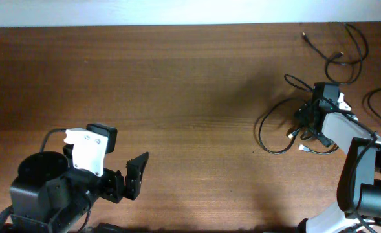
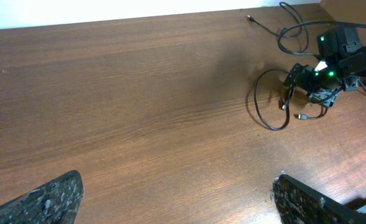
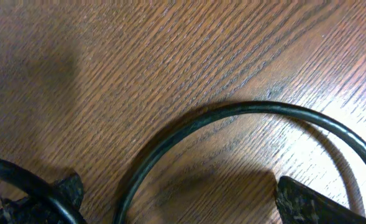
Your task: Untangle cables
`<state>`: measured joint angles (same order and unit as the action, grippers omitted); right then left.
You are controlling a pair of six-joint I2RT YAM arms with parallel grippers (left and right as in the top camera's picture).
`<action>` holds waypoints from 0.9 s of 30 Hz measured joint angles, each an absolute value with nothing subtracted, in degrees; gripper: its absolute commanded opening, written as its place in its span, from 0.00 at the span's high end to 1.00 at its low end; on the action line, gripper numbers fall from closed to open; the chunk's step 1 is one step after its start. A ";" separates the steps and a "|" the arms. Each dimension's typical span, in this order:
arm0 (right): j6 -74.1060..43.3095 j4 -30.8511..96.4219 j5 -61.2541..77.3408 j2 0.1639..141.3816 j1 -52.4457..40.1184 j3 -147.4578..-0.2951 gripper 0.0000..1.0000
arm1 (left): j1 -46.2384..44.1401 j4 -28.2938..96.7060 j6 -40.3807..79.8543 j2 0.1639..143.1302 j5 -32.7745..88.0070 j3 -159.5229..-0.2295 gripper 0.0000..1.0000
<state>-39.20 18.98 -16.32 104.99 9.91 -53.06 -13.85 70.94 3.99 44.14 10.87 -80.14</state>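
Brown wood of the table (image 1: 164,84) fills almost all of the view, and a pale wall (image 1: 145,11) runs along its far edge.

The cables (image 1: 271,150) are all on the right side of the table, thin and black. One cable loop (image 1: 261,133) lies open on the wood, just left of my right gripper (image 1: 305,125). Two small plug ends (image 1: 302,148) with light tips lie close on the near side of this gripper. A second cable (image 1: 314,46) curls toward the far right corner. How the cords cross under the gripper I cannot tell from above.

My right gripper stands low over this bundle. In the right wrist view its fingers (image 3: 319,202) are spread wide and they hold nothing. A black cord (image 3: 232,112) makes an arc on the wood between them. Another cord passes by the left-hand finger at the picture edge, and I cannot tell whether it touches.

My left gripper (image 1: 133,180) is at the near left, well apart from the cables. Its two pads (image 2: 46,199) are also wide apart, with only bare wood between them.
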 measured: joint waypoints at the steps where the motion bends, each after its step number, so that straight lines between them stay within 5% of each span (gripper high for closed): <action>1: -39.29 18.70 -16.58 105.01 9.96 -52.97 0.59 | -13.85 70.94 3.99 44.14 10.90 -80.14 0.01; 2: -39.66 17.21 -17.58 105.25 10.17 -52.75 0.87 | -13.85 70.96 3.99 44.14 10.90 -80.14 0.01; 3: -40.34 16.36 -18.35 105.54 10.48 -52.62 0.96 | -13.85 70.96 3.99 44.14 10.90 -80.14 0.01; 7: -34.00 6.44 -12.82 106.48 11.33 -51.35 0.96 | -13.85 70.96 3.99 44.14 10.87 -80.14 0.01; 11: -27.27 22.68 -5.80 107.59 13.76 -60.23 0.96 | -13.85 70.96 3.99 44.14 10.90 -80.14 0.01; 14: -25.47 23.31 -4.84 107.59 21.39 -60.77 0.96 | -13.85 70.96 3.99 44.14 10.87 -80.14 0.01; 15: -25.23 24.56 -4.58 107.87 25.80 -61.63 0.93 | -13.85 70.96 3.99 44.14 10.87 -80.14 0.01; 17: -25.08 28.84 -1.91 108.68 30.72 -63.94 0.64 | -13.85 70.94 3.99 44.14 10.87 -80.14 0.01; 19: -21.96 36.95 4.71 110.45 31.18 -68.84 0.01 | -13.85 70.94 3.99 44.14 10.90 -80.14 0.01; 23: -19.00 56.88 6.90 105.82 26.85 -88.40 0.02 | -13.85 70.96 3.99 44.14 10.90 -80.14 0.01; 27: -15.75 67.77 6.13 83.50 19.31 -90.98 0.01 | -13.85 70.85 3.99 44.25 10.87 -80.14 0.01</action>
<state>-15.75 67.77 6.13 83.50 19.31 -90.98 -13.85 70.85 3.99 44.25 10.87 -80.14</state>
